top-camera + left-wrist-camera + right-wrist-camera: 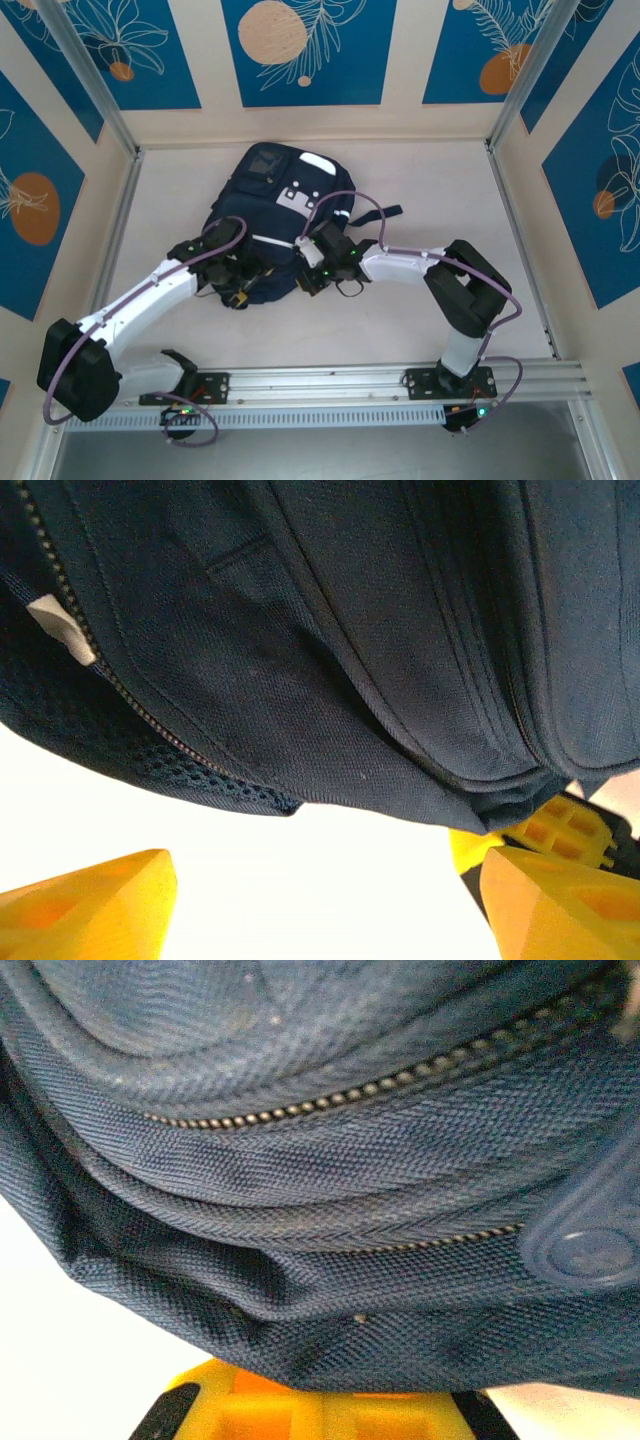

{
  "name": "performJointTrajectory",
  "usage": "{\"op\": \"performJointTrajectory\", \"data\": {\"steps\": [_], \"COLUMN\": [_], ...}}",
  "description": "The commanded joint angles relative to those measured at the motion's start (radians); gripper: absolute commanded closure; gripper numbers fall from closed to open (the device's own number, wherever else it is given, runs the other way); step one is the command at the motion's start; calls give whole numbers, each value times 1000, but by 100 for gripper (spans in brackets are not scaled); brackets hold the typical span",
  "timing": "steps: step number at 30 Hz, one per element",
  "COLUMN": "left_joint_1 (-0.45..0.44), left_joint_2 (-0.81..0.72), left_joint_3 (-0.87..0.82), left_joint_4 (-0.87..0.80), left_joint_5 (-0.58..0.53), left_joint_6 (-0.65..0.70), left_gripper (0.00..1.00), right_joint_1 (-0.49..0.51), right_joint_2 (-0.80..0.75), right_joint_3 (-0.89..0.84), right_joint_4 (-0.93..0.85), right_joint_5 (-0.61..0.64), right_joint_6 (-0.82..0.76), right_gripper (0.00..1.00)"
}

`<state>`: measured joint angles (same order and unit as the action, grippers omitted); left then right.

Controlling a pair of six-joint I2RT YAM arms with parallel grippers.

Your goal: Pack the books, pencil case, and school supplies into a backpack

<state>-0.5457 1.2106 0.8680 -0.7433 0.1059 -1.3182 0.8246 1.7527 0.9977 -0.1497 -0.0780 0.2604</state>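
My left hand (325, 875) is released: its yellow fingers (95, 900) stand wide apart, with nothing between them except pale counter (430, 190). The navy backpack (275, 195) hangs just above and beyond those fingers, and I cannot tell whether they touch the fabric. A mesh panel (170, 770) and a zip line run along the underside (a small white tab (60, 628) sits beside the zip).

My right hand (312, 275) is clenched and pushed up against the backpack's near end. In its wrist view the fabric drapes over the fingertips, so I cannot tell whether any cloth is pinched. Two closed zippers (330, 1100) cross the folds right above it.

From above, the backpack lies flat mid-counter, its near end between both hands, and each arm's purple cable (365, 205) loops over it.
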Motion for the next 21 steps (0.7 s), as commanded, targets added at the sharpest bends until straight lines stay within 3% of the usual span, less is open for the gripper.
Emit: {"op": "performJointTrajectory", "data": {"steps": [1, 7, 16, 21], "left_joint_1": [-2, 2, 16, 18], "left_joint_2": [41, 153, 190, 143], "left_joint_3": [-3, -3, -6, -31], "left_joint_4": [22, 111, 117, 106], "left_joint_5": [-61, -61, -81, -80], "left_joint_6": [-82, -78, -19, 22], "left_gripper": [21, 37, 99, 100], "right_joint_1": [22, 38, 44, 41], "right_joint_2": [2, -4, -36, -51], "right_joint_3": [27, 24, -29, -56], "right_joint_4": [-1, -13, -7, 2], "right_joint_5": [-31, -14, 22, 38], "right_joint_6": [-26, -29, -19, -11], "right_gripper": [100, 100, 100, 100]}}
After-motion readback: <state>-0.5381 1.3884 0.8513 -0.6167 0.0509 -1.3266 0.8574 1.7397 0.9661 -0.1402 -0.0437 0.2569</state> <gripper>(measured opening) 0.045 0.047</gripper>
